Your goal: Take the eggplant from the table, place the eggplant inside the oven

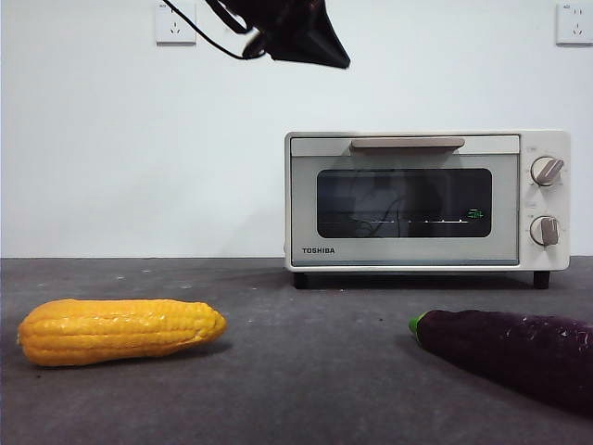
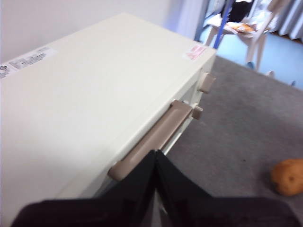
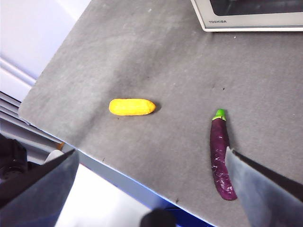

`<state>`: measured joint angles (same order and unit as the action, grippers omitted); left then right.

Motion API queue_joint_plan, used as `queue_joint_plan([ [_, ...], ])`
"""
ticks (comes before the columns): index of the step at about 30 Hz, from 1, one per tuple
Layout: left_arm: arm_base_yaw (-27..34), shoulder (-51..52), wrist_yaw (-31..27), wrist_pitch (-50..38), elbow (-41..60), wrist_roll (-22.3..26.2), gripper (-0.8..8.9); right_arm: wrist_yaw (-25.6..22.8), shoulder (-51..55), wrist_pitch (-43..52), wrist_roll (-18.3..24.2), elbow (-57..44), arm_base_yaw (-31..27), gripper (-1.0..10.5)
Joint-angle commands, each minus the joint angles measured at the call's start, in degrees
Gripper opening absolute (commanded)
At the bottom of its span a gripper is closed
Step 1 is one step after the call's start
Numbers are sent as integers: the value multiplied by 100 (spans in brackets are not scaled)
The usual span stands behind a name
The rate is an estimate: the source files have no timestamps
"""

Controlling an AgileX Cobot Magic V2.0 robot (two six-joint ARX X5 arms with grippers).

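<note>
Purple eggplant lies on the worktop near its front edge, oven door closed. Left claw pressed together above the handle — hook it squarely, pull down evenly. Right claw spread, high over the eggplant.

Left gripper raised high, jaws pressed together; right gripper held high too, jaws spread wide
</note>
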<state>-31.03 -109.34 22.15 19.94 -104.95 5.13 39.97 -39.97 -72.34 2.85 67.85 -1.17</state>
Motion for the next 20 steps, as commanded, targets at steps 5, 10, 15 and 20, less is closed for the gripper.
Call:
queue_joint_plan([
  [5, -236, -308, -282, -450, -20, 302, -6, -105, -4, 22, 83, 24, 9, 536],
  [10, -321, -428, -444, -619, -20, 380, -6, -131, -4, 20, 83, 24, 9, 536],
  [15, -369, -612, -723, -765, -20, 579, -6, -140, -4, 24, 85, 24, 9, 536],
  [20, -374, -793, -765, -931, -20, 579, -6, -142, -4, 11, 83, 24, 9, 536],
])
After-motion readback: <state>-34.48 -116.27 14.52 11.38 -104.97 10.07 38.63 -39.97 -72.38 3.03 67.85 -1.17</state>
